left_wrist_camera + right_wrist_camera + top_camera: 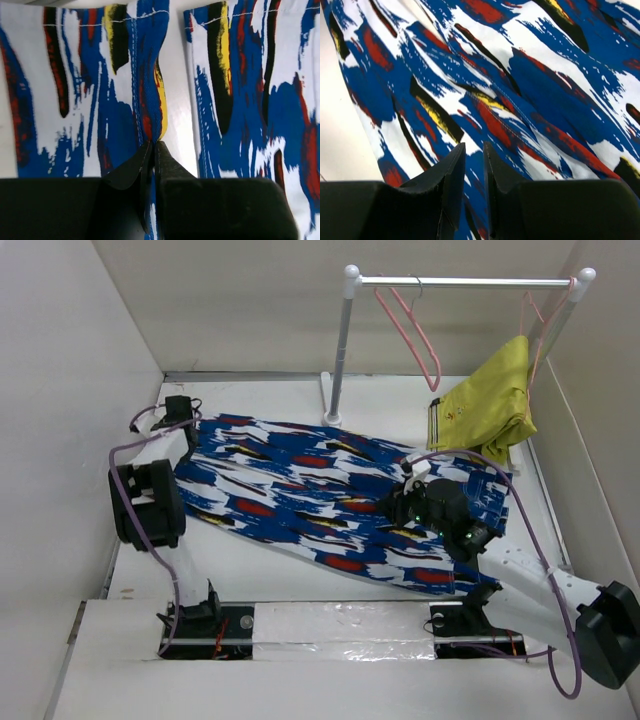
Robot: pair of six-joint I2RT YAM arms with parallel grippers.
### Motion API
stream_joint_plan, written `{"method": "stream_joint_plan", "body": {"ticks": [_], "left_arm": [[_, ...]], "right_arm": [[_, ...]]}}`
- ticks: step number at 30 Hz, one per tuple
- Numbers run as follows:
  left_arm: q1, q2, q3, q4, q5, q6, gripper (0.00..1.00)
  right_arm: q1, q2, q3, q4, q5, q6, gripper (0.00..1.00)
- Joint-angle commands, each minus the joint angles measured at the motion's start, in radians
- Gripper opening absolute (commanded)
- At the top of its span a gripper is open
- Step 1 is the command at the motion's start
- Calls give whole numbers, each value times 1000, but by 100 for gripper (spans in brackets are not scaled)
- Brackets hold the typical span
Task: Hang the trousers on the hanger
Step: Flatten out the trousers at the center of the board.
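The trousers (310,495), bright blue with white, red, yellow and black splashes, lie spread flat across the table from back left to front right. My left gripper (190,450) sits at their left end, shut on a raised pinch of one leg's inner edge (154,142). My right gripper (390,506) is over the right part of the trousers (520,90), its jaws close together with nothing between them. The hanger (412,332), thin and pink, hangs bare from the rail at the back, far from both grippers.
A white rail (470,282) on a post (340,350) crosses the back right. A second pink hanger (545,315) on it carries a yellow-green garment (490,400). White walls close in the left, back and right sides. Purple cables (150,540) trail from both arms.
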Motion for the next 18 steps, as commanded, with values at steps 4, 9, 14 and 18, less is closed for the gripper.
{"method": "stream_joint_plan", "body": {"ticks": [4,9,14,18], "left_arm": [[-12,205,191,-77,-10,52,7],[-21,138,114,8,-7,68,42],[-21,-48,-51,95,-10,83,51],[-40,-252,-186,146,-20,46,49]], "right_arm": [[-4,18,12,61,25,2,27],[19,42,23,61,43,-9,27],[37,64,27,76,38,-11,21],[57,73,30,80,40,-12,4]]}}
